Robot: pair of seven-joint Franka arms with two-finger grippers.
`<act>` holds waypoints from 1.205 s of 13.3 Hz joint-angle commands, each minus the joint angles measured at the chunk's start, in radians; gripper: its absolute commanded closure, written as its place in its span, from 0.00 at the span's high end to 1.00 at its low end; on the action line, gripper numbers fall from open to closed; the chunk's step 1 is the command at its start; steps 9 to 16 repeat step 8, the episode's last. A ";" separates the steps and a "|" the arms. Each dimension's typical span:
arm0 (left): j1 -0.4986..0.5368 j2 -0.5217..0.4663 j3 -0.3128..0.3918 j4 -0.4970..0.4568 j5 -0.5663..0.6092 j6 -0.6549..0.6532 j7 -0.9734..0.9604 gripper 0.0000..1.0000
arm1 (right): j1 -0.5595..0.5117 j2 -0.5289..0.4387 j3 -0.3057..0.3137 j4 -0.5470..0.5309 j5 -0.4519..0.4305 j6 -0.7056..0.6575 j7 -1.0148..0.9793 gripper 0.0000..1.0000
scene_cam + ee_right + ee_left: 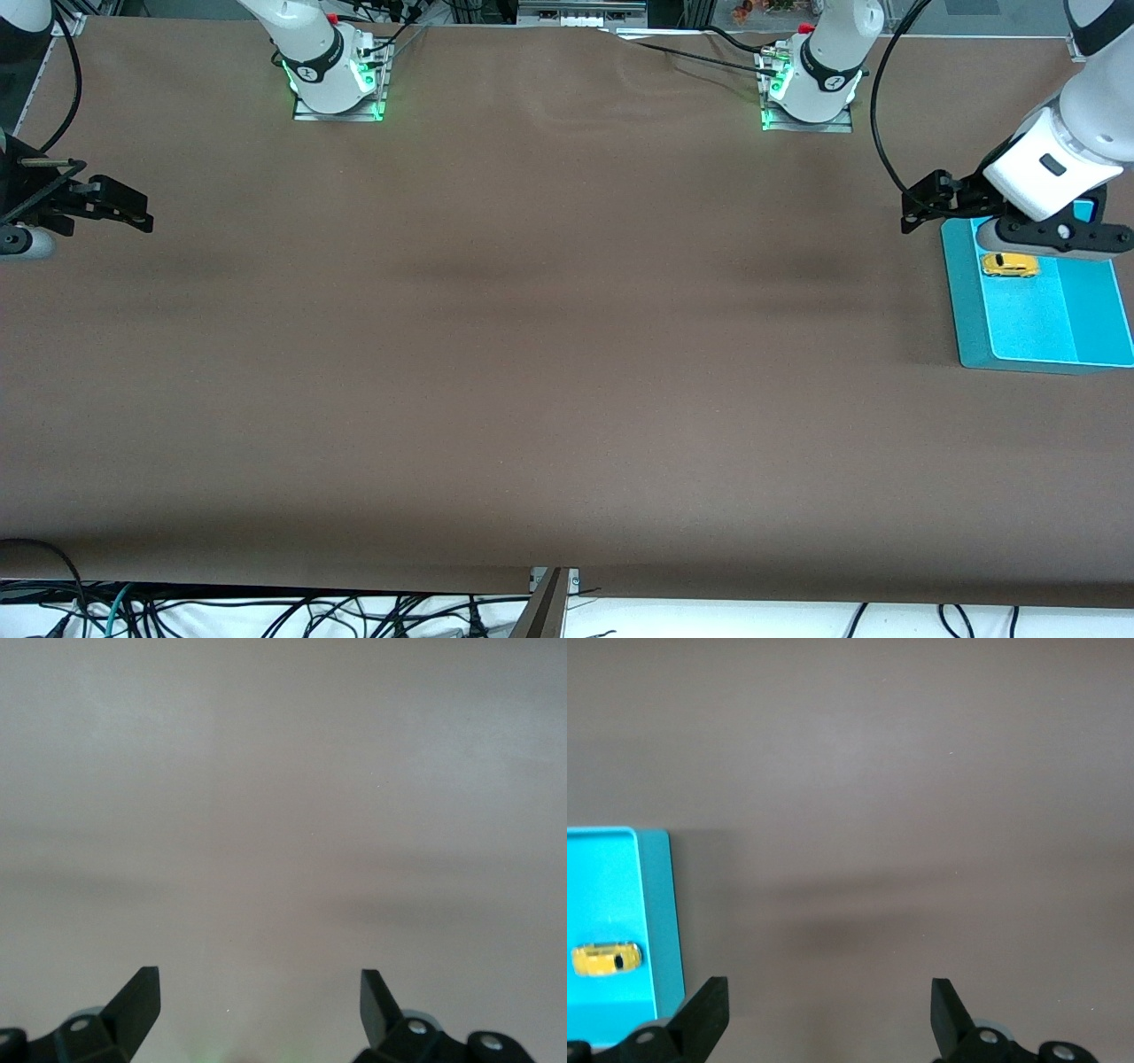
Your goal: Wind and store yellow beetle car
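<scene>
A broad brown table covering (532, 354) fills nearly the whole scene, smooth apart from faint ripples near its farther edge. Soft dark shadow bands run across its middle. Along the nearer edge, tangled black cables (354, 616) lie on a white floor (726, 620). A grey metal strut (545, 607) juts up at the table's near edge.

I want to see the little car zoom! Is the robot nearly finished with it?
It looks stored: the yellow beetle car sits in the blue tray at the left arm's end of the table. Nothing is in hand: the left claw is open by the tray, the right claw waits open. Whether it was wound doesn't show.
</scene>
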 commanded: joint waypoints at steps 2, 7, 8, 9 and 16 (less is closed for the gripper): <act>-0.032 -0.045 0.043 -0.069 -0.027 0.052 -0.035 1.00 | 0.005 -0.007 -0.006 0.001 0.013 0.002 0.002 1.00; -0.031 -0.048 0.043 -0.074 -0.027 0.049 -0.026 1.00 | 0.003 -0.007 -0.006 -0.002 0.013 0.000 0.001 1.00; -0.029 -0.048 0.043 -0.074 -0.027 0.049 -0.026 1.00 | 0.002 -0.007 -0.006 0.001 0.013 0.002 0.001 1.00; -0.029 -0.048 0.043 -0.074 -0.027 0.049 -0.026 1.00 | 0.002 -0.007 -0.006 0.001 0.013 0.002 0.001 1.00; -0.029 -0.048 0.043 -0.074 -0.027 0.049 -0.026 1.00 | 0.002 -0.007 -0.006 0.001 0.013 0.002 0.001 1.00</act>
